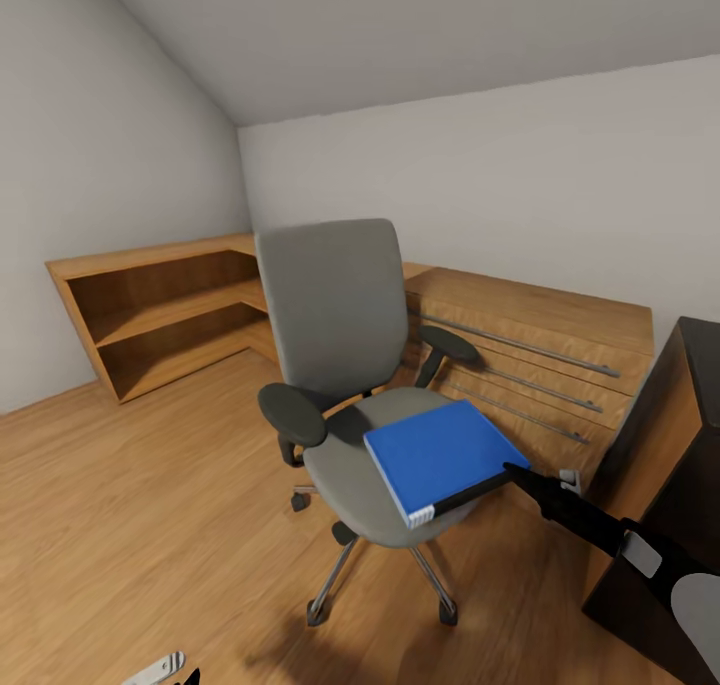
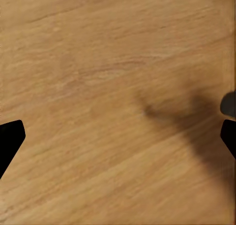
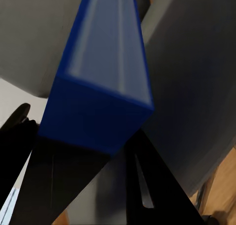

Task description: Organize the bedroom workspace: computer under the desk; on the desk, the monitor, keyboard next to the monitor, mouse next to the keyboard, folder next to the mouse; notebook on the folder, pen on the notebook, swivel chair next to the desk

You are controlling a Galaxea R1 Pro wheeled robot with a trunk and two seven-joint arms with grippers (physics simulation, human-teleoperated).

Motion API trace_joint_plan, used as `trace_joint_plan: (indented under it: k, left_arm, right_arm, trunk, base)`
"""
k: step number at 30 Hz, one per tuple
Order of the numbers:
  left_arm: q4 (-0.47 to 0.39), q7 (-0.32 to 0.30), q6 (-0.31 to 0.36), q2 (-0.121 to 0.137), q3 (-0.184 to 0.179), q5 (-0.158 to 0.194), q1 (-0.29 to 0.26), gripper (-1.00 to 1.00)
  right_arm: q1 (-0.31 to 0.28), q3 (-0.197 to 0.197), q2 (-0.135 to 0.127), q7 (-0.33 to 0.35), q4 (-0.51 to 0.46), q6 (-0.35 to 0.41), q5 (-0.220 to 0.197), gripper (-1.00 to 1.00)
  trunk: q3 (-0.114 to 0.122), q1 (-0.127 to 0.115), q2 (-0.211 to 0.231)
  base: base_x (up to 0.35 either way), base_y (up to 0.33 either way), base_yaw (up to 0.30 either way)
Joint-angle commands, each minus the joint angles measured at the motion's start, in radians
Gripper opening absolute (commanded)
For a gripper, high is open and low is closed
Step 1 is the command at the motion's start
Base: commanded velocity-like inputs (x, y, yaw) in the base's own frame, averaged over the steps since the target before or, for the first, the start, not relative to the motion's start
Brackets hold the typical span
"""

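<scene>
Head camera frames the grey upholstered swivel chair (image 1: 345, 365) with the flat bright blue folder (image 1: 440, 457) on its seat. Right wrist camera shows the right claw (image 3: 88, 156) closed on the folder's corner. Left claw (image 2: 118, 136) spreads wide above wooden floor (image 2: 98, 62), holding nothing.

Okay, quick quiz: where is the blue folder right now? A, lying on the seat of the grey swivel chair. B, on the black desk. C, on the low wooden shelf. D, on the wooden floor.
A: the folder lies on the swivel chair seat, one corner overhanging the edge, with the right gripper at that corner.
</scene>
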Motion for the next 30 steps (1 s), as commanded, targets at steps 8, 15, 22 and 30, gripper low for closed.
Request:
trace_joint_plan:
  k: [8,15,22,30]
  left_arm:
    - [0.004,0.001,-0.002,0.001,-0.002,0.011,0.0,1.0]
    - [0.006,0.001,-0.002,0.001,-0.002,0.012,0.0,1.0]
    - [0.008,0.001,-0.002,0.002,-0.002,0.012,0.0,1.0]
    - [0.009,-0.002,-0.003,0.001,-0.001,0.012,0.0,1.0]
  right_arm:
    - [0.0,-0.009,0.0,0.008,0.001,0.007,0.001,-1.0]
    - [0.0,-0.005,0.002,0.006,0.0,0.014,0.001,-1.0]
    - [0.0,-0.007,0.027,0.004,0.0,0.006,0.003,-1.0]
    - [0.0,-0.007,0.035,0.003,0.001,-0.003,0.005,-1.0]
  trunk:
    - [0.024,-0.031,0.056]
    - [0.046,-0.058,0.105]
    - [0.068,-0.085,0.154]
    - [0.068,-0.085,0.154]
  base:
    - [0.0,0.0,0.0]
    - [0.0,0.0,0.0]
    - [0.0,0.0,0.0]
    - [-0.024,-0.003,0.0]
